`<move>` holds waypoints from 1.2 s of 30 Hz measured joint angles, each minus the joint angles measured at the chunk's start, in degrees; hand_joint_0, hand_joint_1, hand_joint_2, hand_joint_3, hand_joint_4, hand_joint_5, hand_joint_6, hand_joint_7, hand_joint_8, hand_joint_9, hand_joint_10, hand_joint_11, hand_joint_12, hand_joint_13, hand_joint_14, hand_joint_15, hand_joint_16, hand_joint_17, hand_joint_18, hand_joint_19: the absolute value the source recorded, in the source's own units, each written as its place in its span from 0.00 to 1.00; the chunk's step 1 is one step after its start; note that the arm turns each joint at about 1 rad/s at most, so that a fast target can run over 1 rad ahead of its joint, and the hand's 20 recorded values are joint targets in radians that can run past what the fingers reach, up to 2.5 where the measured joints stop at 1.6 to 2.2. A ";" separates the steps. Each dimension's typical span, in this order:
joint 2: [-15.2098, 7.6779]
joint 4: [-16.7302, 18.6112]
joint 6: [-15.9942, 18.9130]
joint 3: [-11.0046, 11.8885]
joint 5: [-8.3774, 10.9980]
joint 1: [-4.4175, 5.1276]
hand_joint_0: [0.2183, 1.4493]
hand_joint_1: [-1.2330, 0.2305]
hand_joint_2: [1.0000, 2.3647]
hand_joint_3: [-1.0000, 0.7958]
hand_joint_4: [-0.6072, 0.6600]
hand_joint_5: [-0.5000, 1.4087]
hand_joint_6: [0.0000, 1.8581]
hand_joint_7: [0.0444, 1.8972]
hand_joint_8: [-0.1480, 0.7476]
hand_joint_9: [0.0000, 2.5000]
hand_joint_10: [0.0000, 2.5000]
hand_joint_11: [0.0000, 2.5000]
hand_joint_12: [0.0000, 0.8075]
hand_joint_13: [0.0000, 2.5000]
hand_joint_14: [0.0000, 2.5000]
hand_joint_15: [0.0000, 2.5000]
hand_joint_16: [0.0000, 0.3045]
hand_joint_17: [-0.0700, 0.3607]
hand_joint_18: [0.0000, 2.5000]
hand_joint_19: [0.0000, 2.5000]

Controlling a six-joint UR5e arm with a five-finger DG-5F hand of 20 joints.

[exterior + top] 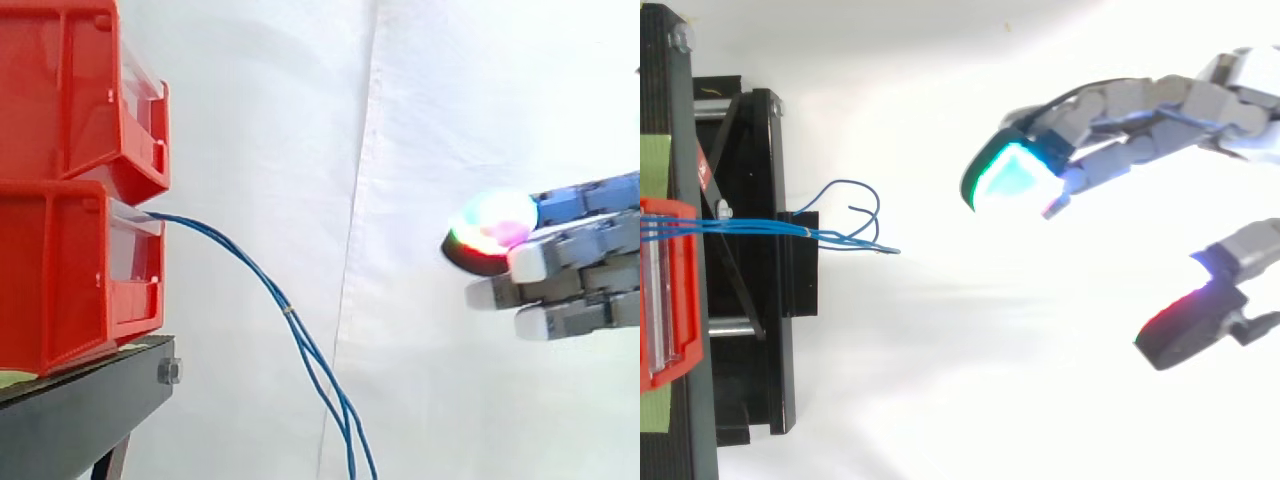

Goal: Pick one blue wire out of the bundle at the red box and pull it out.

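the robot hand is open and holds nothing: its fingers reach nearly straight toward the box, and in the top view the thumb stands well apart from them with only bare space between. the blue wires leave the front of the lower red box, arc down and to the right past the edge of the black stand, and hang free, bound partway down by a small tie. from above they run off the box as a tight bundle and end in loose loops just beyond the stand. the robot hand is well apart from them.

this looks like the approach, with no grasp begun. the next move calls for closing that gap and setting thumb and fingertip on either side of a single strand, likely where the strands spread below the tie. the pads are thick and the wires thin, so catching two is the risk. then pull away from the box.
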 measured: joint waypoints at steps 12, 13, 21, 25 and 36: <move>-10.33 -0.30 -1.38 8.61 2.54 -0.09 0.18 0.34 0.00 0.28 0.66 0.17 0.27 0.38 0.45 0.22 0.00 0.07 0.47 0.06 0.00 0.04 0.19 0.46 0.07 0.12; -10.91 0.01 -1.61 8.84 2.70 -0.03 0.17 0.34 0.00 0.28 0.66 0.17 0.27 0.38 0.45 0.22 0.00 0.07 0.47 0.06 0.00 0.04 0.19 0.46 0.07 0.12; -16.46 3.57 -2.08 12.35 5.14 0.11 0.17 0.35 0.00 0.28 0.66 0.17 0.27 0.38 0.45 0.22 0.00 0.08 0.47 0.07 0.00 0.04 0.19 0.46 0.07 0.13; -18.05 3.96 -2.26 13.83 5.97 0.16 0.18 0.35 0.00 0.28 0.67 0.17 0.27 0.39 0.45 0.22 0.00 0.09 0.48 0.07 0.00 0.05 0.19 0.46 0.08 0.13; -23.18 4.45 -1.37 20.14 6.85 0.31 0.21 0.34 0.00 0.28 0.69 0.19 0.27 0.48 0.45 0.27 0.00 0.14 0.46 0.10 0.00 0.07 0.17 0.44 0.10 0.15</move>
